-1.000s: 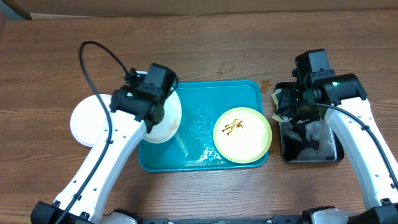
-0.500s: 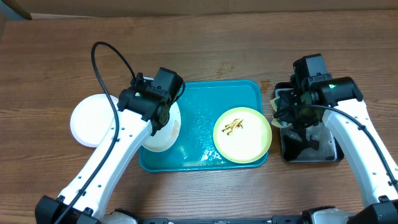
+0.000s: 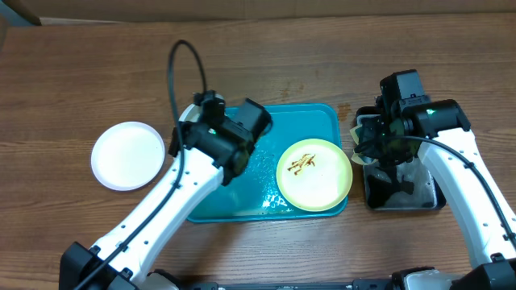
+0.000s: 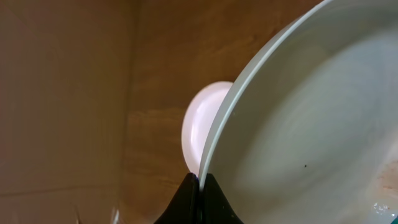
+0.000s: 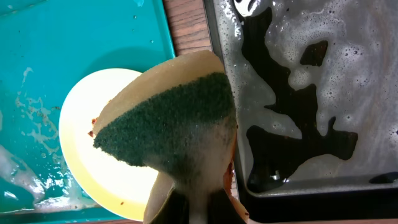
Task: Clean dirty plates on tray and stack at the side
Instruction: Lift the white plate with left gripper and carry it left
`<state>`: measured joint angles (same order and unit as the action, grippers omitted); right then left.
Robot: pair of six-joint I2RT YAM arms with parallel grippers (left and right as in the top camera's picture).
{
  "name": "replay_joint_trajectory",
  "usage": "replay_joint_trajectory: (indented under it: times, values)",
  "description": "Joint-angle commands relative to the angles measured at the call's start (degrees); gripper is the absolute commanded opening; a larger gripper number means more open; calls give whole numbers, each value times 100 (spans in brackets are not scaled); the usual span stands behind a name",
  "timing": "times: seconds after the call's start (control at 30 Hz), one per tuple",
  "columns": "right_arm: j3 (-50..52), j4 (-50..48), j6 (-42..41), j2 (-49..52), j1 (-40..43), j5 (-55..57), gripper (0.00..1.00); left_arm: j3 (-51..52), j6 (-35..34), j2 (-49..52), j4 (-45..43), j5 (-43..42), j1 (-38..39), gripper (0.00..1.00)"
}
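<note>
The table (image 3: 322, 64) was brown wood-grain board, with a paler tan strip along the top edge of the overhead frame. At center lay the turquoise tray (image 3: 306, 121), a glossy plastic rectangle with rounded corners and a raised rim, beaded with water. In its right half sat the yellow-green plate (image 3: 322, 189), round and shallow, with brown smears near its middle. The bare white plate (image 3: 127, 155) rested on the wood at the left of the frame, apart from the tray.

The 2 black fingers of the left gripper (image 4: 200, 184) were clamped on the rim of the second white plate (image 4: 311, 124), smooth and tilted. Overhead, the arm above the tray's left half hid it.

At the right, the black tray (image 5: 292, 149) held dark water with white foam. The right gripper (image 5: 196, 202) pinched the sponge (image 5: 174, 118), tan with a coarse green scouring face, over the gap between the yellow-green plate and the black tray.
</note>
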<state>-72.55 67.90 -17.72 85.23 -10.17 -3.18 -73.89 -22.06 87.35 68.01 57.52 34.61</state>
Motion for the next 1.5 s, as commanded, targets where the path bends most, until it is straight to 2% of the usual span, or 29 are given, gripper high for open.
replay_joint_trajectory:
  times: [0.0,0.73,0.87,1.1,1.2,1.37,1.47]
  values:
    - [15,-28,63,-24,2,-37,4,-74,17,20,-66,745,229,4]
    - [15,-31,61,-24,2,-37,4,-74,17,24,-72,758,302,4]
    - [15,-26,63,-24,2,-37,4,-74,-94,24,-7,535,173,4]
    - [15,17,129,-24,9,98,4,-85,-254,22,61,-1237,-1099,4]
    - [15,42,136,-24,9,101,4,-87,-175,22,28,-2371,-1982,4]
    - [15,46,149,-24,9,96,4,-87,354,22,-238,-4533,-3495,4]
    - [15,76,149,-24,9,98,4,-85,411,22,-317,-5285,-4492,4]
